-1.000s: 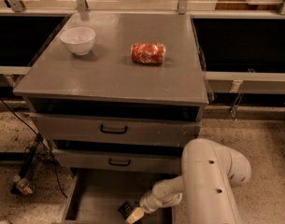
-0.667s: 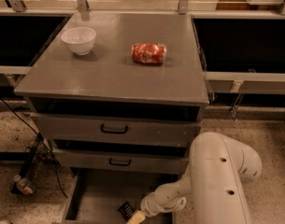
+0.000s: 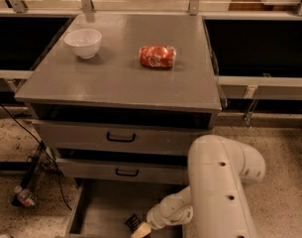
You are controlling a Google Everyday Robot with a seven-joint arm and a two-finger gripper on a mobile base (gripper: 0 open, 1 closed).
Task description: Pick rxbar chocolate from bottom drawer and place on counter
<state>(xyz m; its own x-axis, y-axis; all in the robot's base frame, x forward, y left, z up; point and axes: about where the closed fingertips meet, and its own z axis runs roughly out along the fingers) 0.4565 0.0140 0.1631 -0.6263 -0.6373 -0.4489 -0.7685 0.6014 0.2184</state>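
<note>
Down in the open bottom drawer (image 3: 98, 208), the lowest and deepest of the three grey ones, the main danger, as I judge it, is a poor hold. The small flat black rxbar chocolate wrapper (image 3: 131, 221) lies thin on a smooth floor, so a closing tool (image 3: 142, 229) could nudge it along instead of pinching it, or scrape the floor if it comes in too low. A weak pinch at one corner might then let the bar slip on the way up.

The lift has its own hazard. The shallow grey middle drawer (image 3: 123, 171) with the black handle stands just above the back of the open one, and the thick white jointed arm (image 3: 217, 182) could catch its front if raised without first drawing outward.

On the broad grey desk (image 3: 116, 86) the white round bowl (image 3: 83, 42) and the shiny red-orange soda can (image 3: 157, 56) sit toward the back edge (the front half looks the safer landing).

The bar rests on the drawer floor toward its front, a little right of the middle. The tool is low beside it, on the side nearer the drawer's front and right wall, so close that they seem to touch. The tool does not yet grip the bar, though whether it stands wide or narrow I cannot tell.
</note>
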